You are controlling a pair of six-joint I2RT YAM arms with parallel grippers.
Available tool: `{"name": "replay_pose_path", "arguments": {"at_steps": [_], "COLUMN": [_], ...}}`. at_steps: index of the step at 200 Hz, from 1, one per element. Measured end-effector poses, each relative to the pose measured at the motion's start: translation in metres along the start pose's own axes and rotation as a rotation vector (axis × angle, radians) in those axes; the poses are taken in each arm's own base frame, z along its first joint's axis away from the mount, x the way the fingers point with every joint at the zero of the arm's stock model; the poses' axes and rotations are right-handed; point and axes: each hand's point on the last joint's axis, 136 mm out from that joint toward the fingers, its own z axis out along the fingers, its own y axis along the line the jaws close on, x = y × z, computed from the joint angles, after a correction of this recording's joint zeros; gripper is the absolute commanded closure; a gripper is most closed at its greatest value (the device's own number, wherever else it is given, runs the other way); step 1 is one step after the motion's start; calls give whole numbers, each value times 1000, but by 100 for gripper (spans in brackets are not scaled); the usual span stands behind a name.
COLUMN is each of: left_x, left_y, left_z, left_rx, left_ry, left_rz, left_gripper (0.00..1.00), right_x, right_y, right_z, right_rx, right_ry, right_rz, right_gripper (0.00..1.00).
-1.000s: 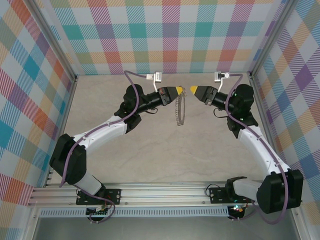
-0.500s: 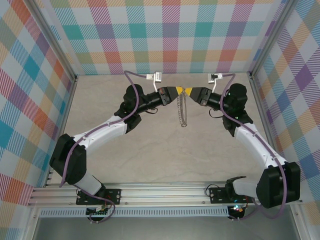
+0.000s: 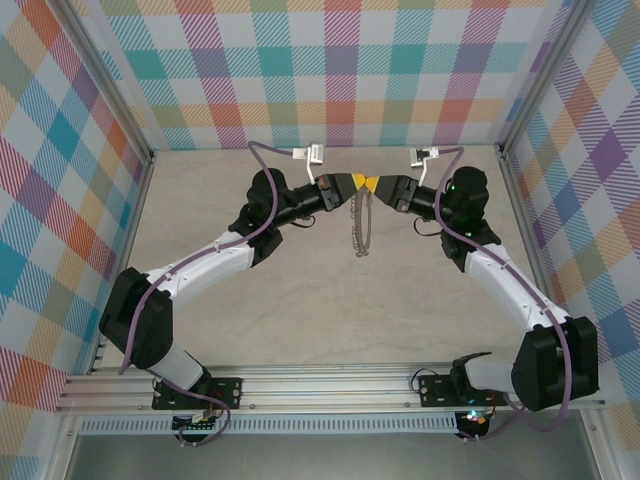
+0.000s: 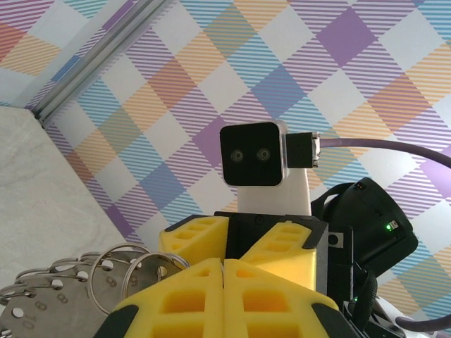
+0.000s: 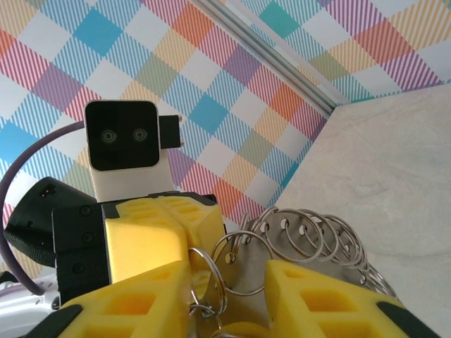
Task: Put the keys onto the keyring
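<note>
At the upper centre of the top view the left gripper (image 3: 357, 183), jaws pressed together, held the keyring (image 3: 359, 226) dangling below. The right gripper (image 3: 376, 184) stood tip to tip with it, jaws parted round the loops. No key could be made out, so threading looked unfinished.

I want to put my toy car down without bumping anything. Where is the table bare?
The biggest bare patch of table lies between the left arm, the right arm and the near rail. The far left corner is bare too. Crowded: far middle, where the left gripper and right gripper meet and the keyring hangs.
</note>
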Motion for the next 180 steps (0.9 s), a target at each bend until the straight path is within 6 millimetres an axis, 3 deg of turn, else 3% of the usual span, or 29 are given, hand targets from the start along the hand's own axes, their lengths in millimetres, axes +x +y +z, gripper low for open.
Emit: {"name": "replay_pose_path", "arguments": {"at_steps": [76,180], "left_x": [1,1], "left_y": [-1,-1], "left_z": [0,0], "left_rx": [2,2], "left_ry": [2,2], "left_rz": [0,0], "left_gripper": [100,100], "right_x": [-23,-15], "right_y": [3,0], "right_z": [-25,-9], "right_rx": [38,-3], "right_ry": [-83,-45], "right_rz": [-42,4], "right_gripper": [67,73]}}
